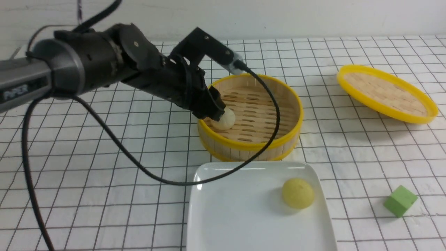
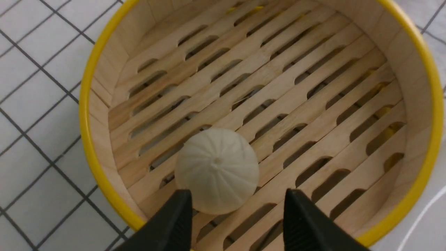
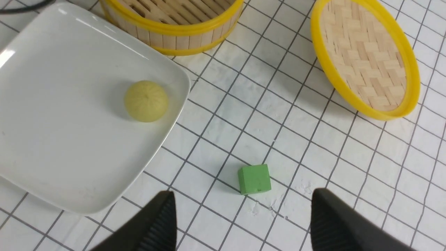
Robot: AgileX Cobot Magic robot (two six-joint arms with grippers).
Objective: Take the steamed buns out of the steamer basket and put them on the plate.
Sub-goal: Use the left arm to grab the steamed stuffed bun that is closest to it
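The pale steamed bun (image 2: 216, 170) rests on the slatted floor of the steamer basket (image 1: 278, 139), close to its left wall. My left gripper (image 1: 217, 113) reaches down into the basket and is open, its black fingertips (image 2: 183, 205) on either side of the bun's near edge (image 2: 237, 195); one tip is close to the bun and a gap shows at the other. The yellow steamed bun (image 1: 298, 193) sits on the white plate (image 1: 237, 216) in front of the basket. In the right wrist view my right gripper (image 3: 242, 198) hangs open above the checked cloth, holding nothing.
A green cube (image 1: 400, 200) lies on the cloth right of the plate, just ahead of the right gripper's fingers (image 3: 160, 216). The shallow woven lid (image 1: 386, 93) leans tilted at the back right. The left arm's black cable (image 1: 139, 164) loops over the basket rim and the plate's far edge.
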